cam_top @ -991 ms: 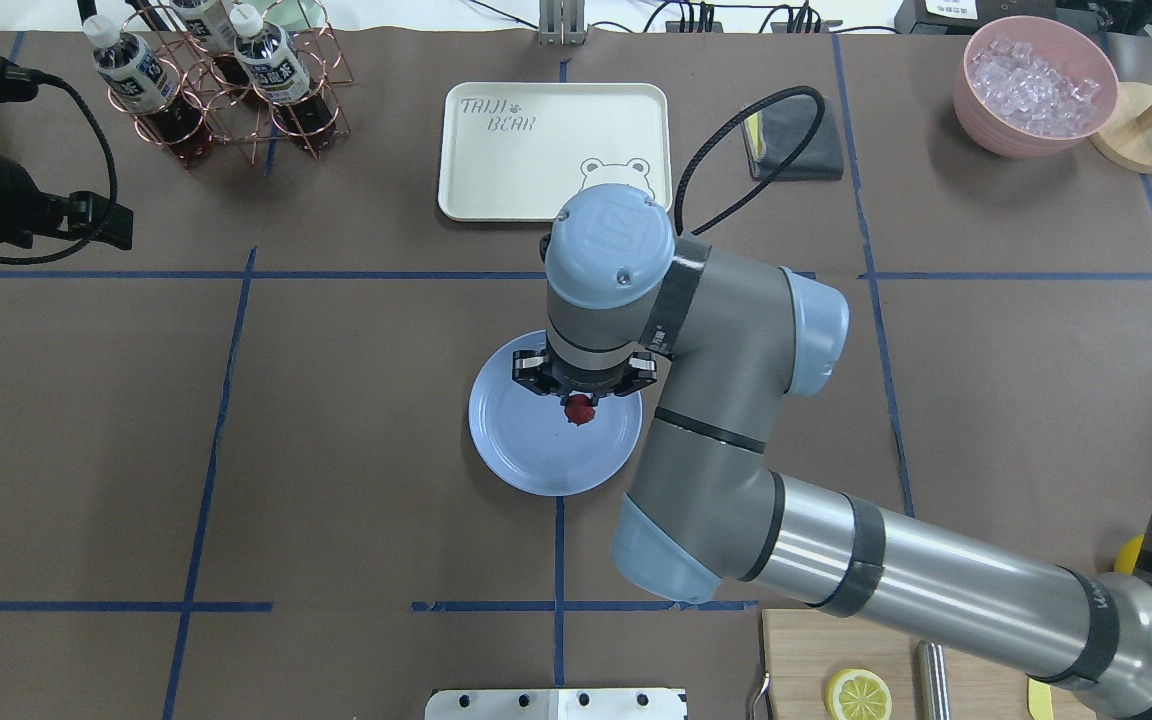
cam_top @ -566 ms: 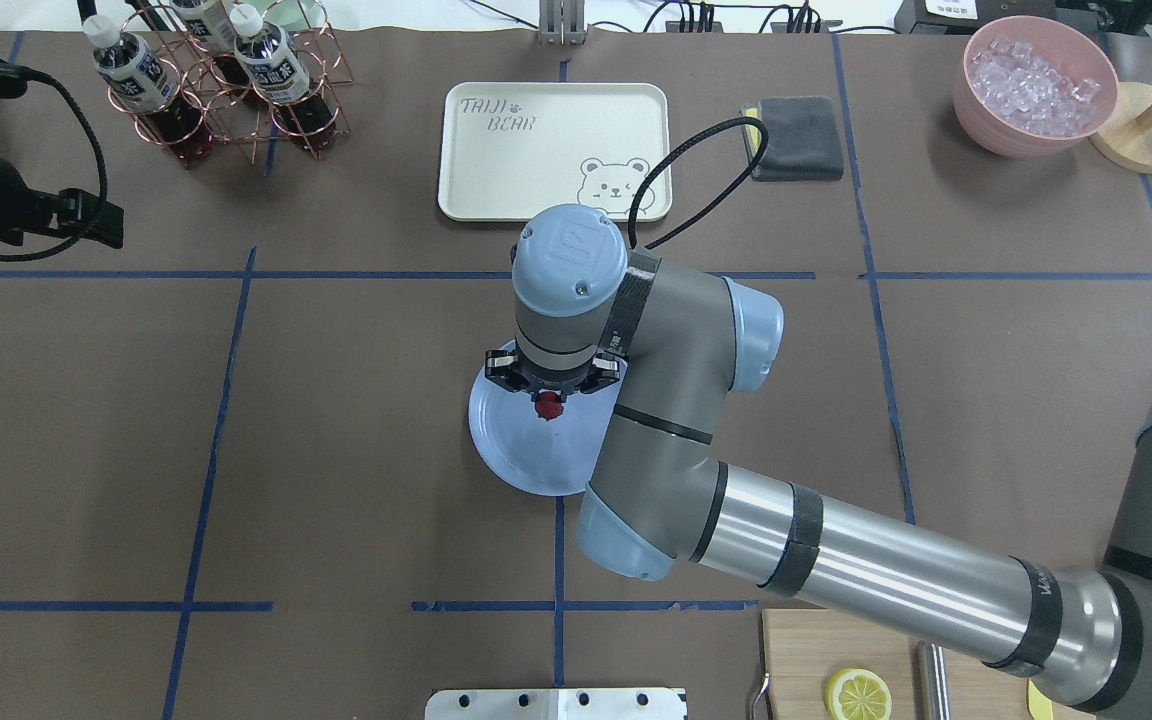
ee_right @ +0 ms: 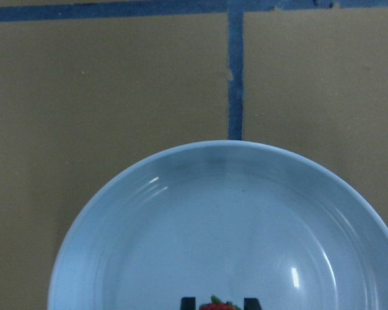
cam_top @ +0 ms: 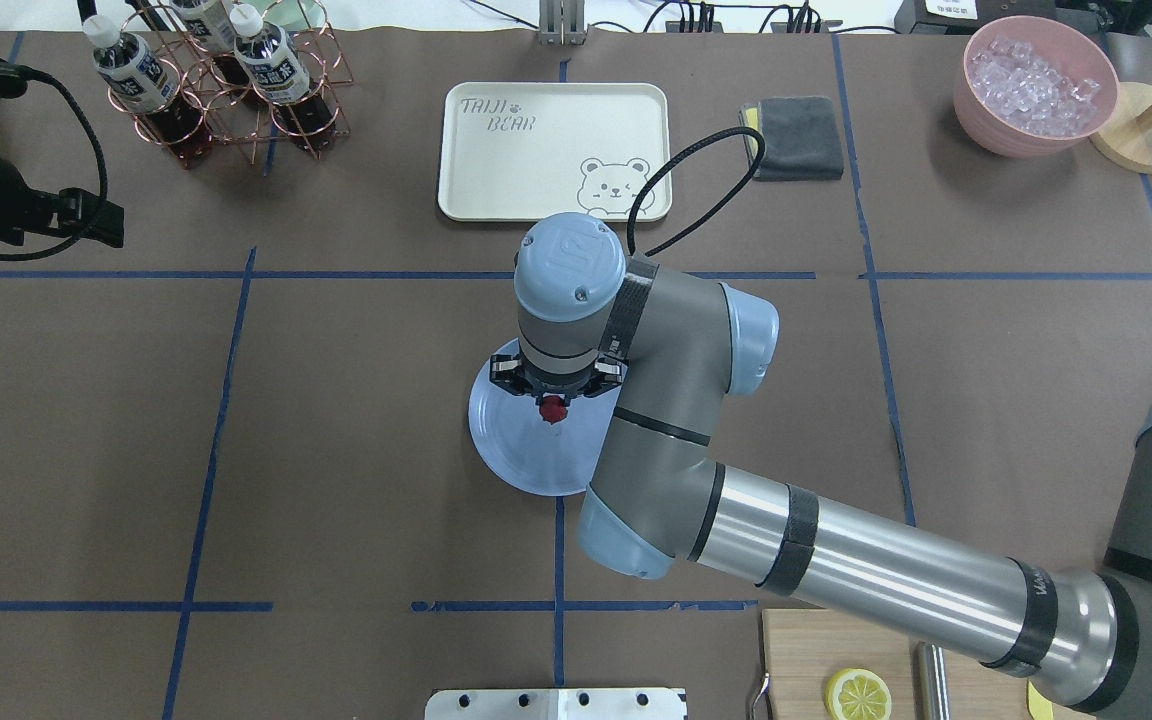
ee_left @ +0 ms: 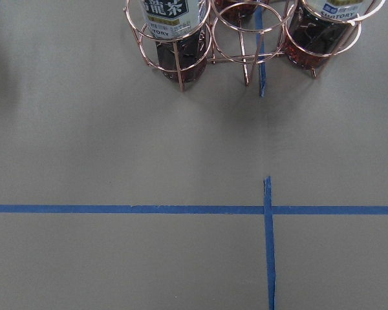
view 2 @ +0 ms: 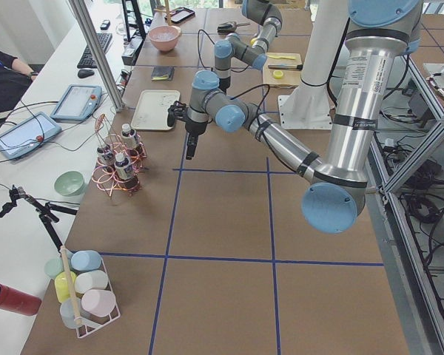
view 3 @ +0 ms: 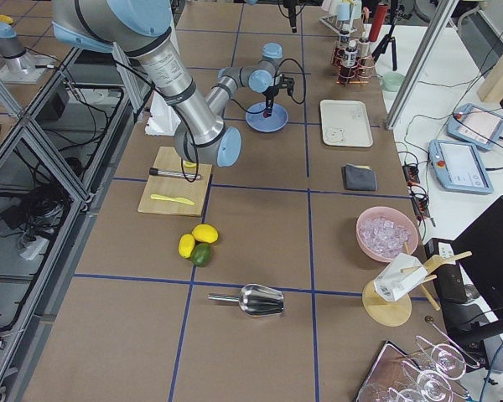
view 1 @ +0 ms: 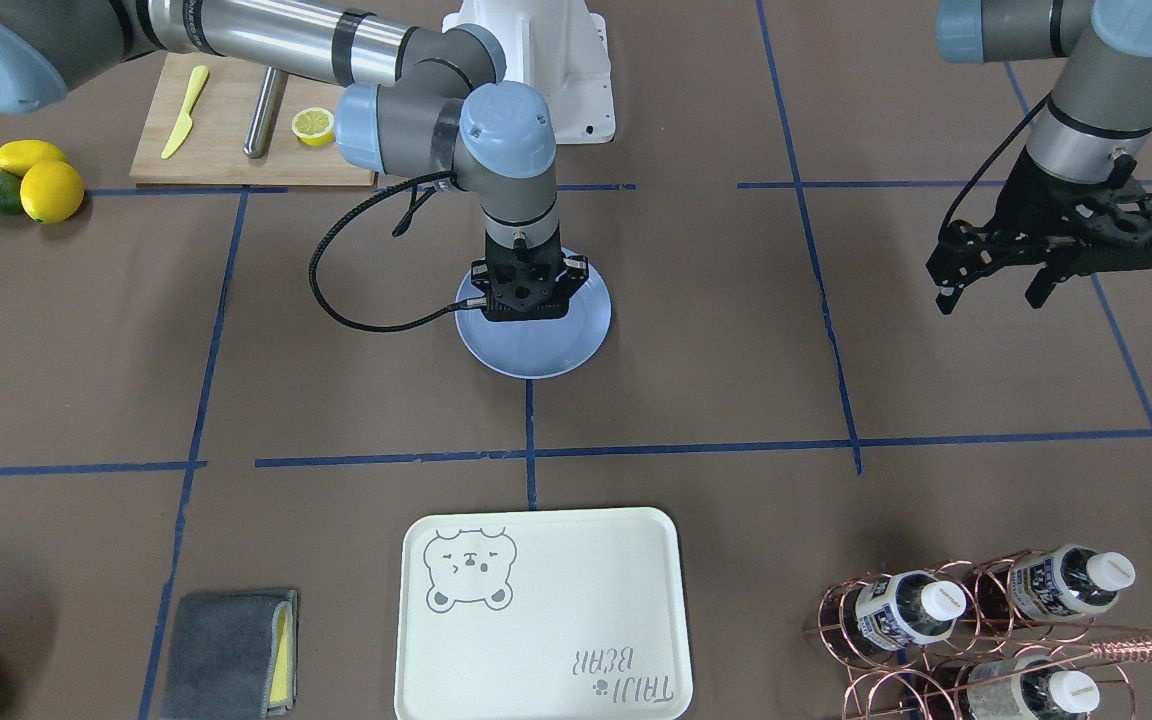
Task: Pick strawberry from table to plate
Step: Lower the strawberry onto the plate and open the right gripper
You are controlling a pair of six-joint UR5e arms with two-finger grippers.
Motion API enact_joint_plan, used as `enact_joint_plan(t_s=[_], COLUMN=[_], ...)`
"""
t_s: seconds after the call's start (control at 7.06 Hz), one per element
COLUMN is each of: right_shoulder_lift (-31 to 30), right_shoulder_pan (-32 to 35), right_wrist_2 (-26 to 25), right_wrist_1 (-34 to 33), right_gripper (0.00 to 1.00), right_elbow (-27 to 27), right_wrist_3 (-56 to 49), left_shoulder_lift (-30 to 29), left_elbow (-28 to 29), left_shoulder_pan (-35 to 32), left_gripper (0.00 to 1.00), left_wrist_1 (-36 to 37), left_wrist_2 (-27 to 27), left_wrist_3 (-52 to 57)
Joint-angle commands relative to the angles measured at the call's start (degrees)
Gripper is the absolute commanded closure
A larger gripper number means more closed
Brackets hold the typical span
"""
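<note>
Right claw (cam_top: 554, 399) shifted leftward, gripping strawberry (cam_top: 553, 410) over plate (cam_top: 511, 452).

Illumination is bright and even in all views, coming from overhead. The table (cam_top: 336, 420) paper reads matte. Shadows are soft-edged and short, lying close under the right arm (cam_top: 866, 570) and just below the bottle rack (ee_left: 246, 39) in the upper part of the left wrist view. Bright streaks run along the arm's bare metal tube. The plate (ee_right: 181, 226) carries small white highlights at the lower right and upper left of the right wrist view. Focus there is slightly soft, and the strawberry (ee_right: 218, 305) is cropped by the bottom edge. The side views are small and coarse, with far objects lacking detail.
</note>
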Motion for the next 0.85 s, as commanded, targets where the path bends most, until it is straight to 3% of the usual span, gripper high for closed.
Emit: enact_joint_plan(t_s=[0.0,0.14,0.42,0.71], right_shoulder_lift=[-0.2,-0.2,-0.1,0.2], right_shoulder_pan=[0.0,0.0,0.0,0.5], right_wrist_2=[0.0,0.0,0.1,0.3], right_wrist_1=[0.0,0.0,0.6,0.4], right_gripper=[0.73,0.69,0.01,0.00], right_elbow=[-0.1,-0.1,0.0,1.4], right_wrist_3=[0.9,0.9,2.0,4.1], left_shoulder_lift=[0.0,0.0,-0.1,-0.1], left_elbow=[0.1,0.1,0.1,0.1], left_shoulder_pan=[0.0,-0.1,-0.2,-0.8], left_gripper=[0.00,0.00,0.00,0.00], left_wrist_1=[-0.3,-0.3,-0.3,-0.3], left_wrist_2=[0.1,0.0,0.0,-0.1], left_wrist_3=[0.0,0.0,0.0,0.1])
